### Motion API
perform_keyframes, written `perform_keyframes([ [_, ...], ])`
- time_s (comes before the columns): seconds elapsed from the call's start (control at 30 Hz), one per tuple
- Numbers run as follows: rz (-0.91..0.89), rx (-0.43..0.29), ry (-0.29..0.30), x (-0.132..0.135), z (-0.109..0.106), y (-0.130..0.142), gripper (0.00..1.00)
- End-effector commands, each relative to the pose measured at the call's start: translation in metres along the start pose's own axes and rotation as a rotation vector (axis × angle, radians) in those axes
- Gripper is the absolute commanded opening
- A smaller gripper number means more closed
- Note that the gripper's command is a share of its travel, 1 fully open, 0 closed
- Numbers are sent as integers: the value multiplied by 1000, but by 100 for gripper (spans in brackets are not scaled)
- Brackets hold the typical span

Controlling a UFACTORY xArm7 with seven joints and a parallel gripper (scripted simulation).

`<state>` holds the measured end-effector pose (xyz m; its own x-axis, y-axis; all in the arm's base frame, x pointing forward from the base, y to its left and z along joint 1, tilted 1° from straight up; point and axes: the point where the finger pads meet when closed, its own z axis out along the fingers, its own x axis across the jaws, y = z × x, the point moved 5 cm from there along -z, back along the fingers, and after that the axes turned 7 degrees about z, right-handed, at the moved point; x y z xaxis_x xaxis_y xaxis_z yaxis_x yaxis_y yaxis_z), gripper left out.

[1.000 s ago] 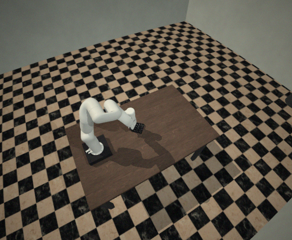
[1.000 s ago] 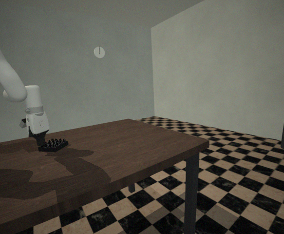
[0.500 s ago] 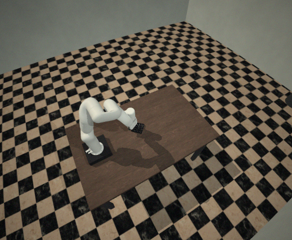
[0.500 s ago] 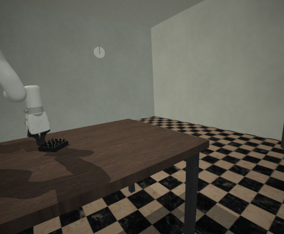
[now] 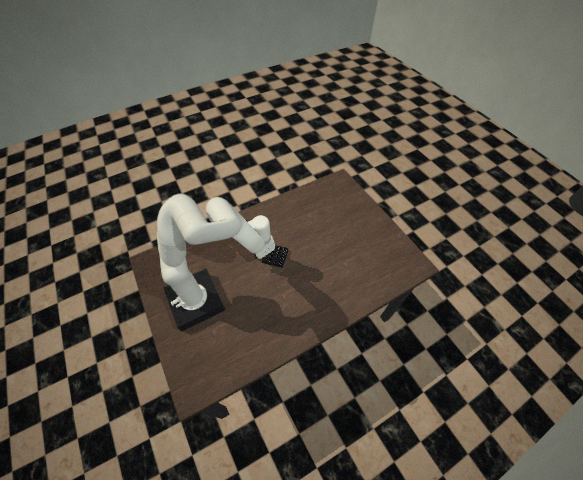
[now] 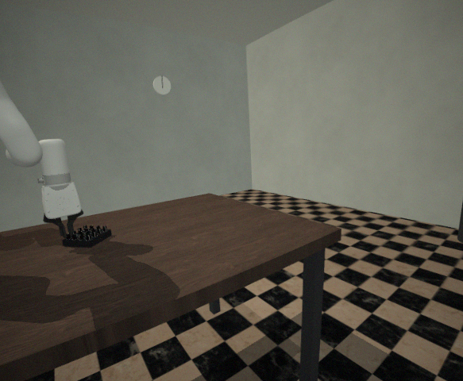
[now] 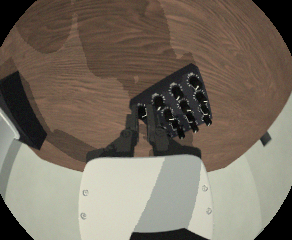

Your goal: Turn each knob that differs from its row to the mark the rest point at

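The black knob box [image 5: 273, 264] [image 6: 77, 243] [image 7: 183, 74] stands on the table, turned at an angle in the wrist view. Its rows of black knobs carry small white lines; in the top and exterior views they are too small to read. My gripper [image 6: 66, 234] [image 7: 142, 112] points down at the box's left corner in the wrist view. Its two dark fingers are nearly together, on either side of a corner knob [image 7: 142, 112], and are shut on it. The fingers hide neighbouring knobs. The printed names and the socket cannot be made out.
The wooden table [image 5: 363, 232] [image 6: 206, 229] [image 7: 106, 30] carries the arm's black base [image 5: 216, 304] [image 7: 23, 107]. The other knobs stand close beside the right finger in the wrist view. The arm's shadow falls across the table.
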<state>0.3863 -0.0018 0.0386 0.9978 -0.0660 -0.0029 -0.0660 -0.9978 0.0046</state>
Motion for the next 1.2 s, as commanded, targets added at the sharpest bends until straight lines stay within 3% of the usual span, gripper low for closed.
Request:
perform_keyframes([
  [0.0,77,-7,5,1,-1,-1,8],
  [0.53,473,-6,6,1,-1,-1,8],
  [1.17,790,-5,7,1,-1,-1,8],
])
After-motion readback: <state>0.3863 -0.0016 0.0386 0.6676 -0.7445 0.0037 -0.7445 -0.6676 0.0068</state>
